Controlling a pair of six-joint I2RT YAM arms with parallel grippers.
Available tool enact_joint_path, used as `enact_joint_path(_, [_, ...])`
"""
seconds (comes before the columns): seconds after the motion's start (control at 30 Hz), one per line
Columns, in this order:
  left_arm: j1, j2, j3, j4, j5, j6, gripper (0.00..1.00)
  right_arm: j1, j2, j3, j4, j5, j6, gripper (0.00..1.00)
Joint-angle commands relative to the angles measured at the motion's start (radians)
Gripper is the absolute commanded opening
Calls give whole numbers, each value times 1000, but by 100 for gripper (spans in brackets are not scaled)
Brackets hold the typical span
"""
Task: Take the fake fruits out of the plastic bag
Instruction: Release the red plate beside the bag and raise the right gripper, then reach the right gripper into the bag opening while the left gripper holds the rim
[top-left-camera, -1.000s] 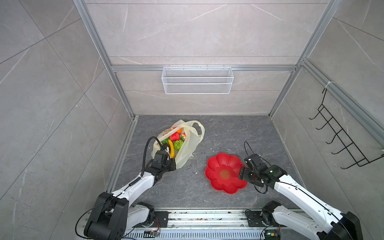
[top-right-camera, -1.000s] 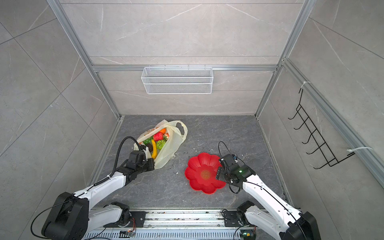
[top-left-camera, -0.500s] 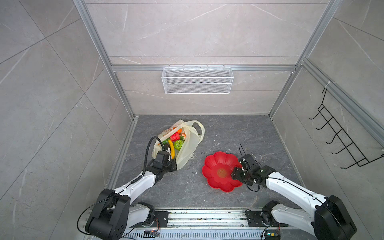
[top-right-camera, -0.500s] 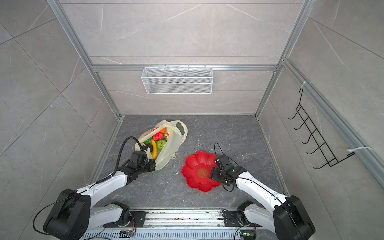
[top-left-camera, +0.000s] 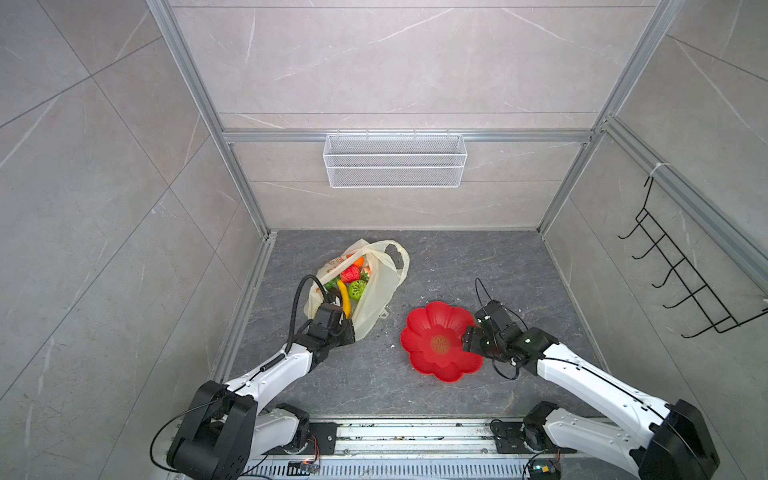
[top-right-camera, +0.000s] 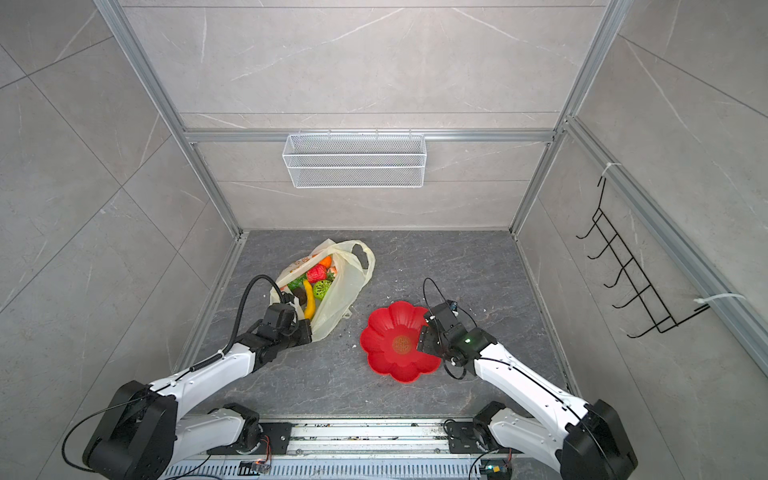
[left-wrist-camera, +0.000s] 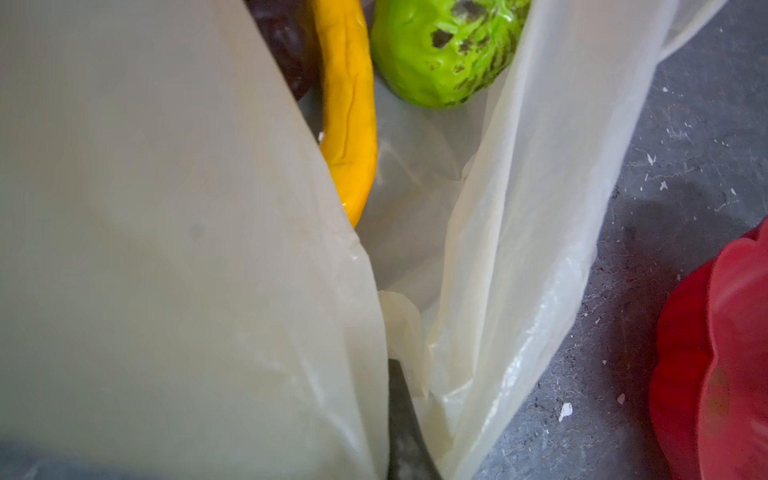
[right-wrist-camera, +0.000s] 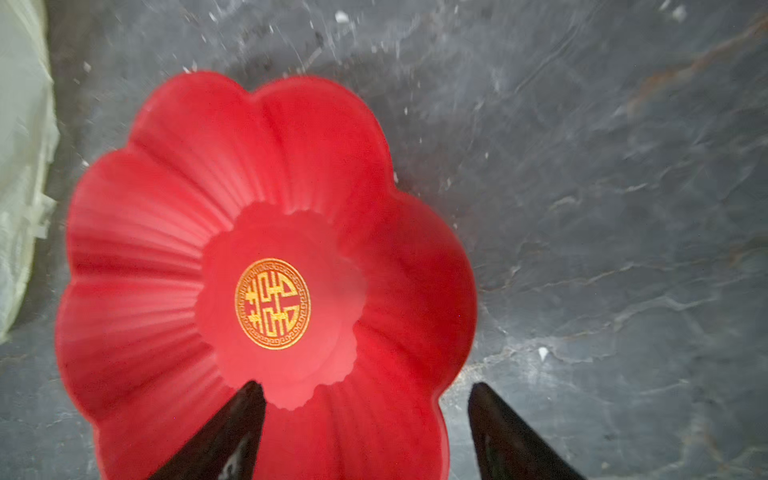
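Translucent pale-yellow plastic bag (top-left-camera: 376, 291), orange-red print (top-left-camera: 336, 262) on one side. Inside: yellow banana (left-wrist-camera: 349, 104), bright-green bumpy ball (left-wrist-camera: 444, 50) flecked dark, red strawberry (top-left-camera: 350, 274), orange fruit (top-left-camera: 358, 262). Glossy red flower-shaped plate (right-wrist-camera: 145, 249), gold round emblem (right-wrist-camera: 272, 303) at centre. Dark-grey veined floor (top-left-camera: 478, 257). White mesh basket (top-left-camera: 395, 166).

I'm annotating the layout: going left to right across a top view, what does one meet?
plastic bag → red flower-shaped plate → black hook rack on the right wall
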Motion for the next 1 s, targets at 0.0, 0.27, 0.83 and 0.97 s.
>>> enact_joint_path(0.0, [-12,-107,-34,-154,-66,-177,0,52,-15,89,-77,130,-50,78])
enact_joint_path(0.27, [-18,-472,-165,-383,-109,-340,0,279,339,387,65,90,-141,73])
enact_joint_path(0.83, [-20,-664,-271,-387,-40,-339,0,459,1082,1087,48,-162,-250,60])
enact_joint_path(0.97, [-19,-637,-270,-370,-20,-335,3,463,1169,1155,-22,-154,-214,55])
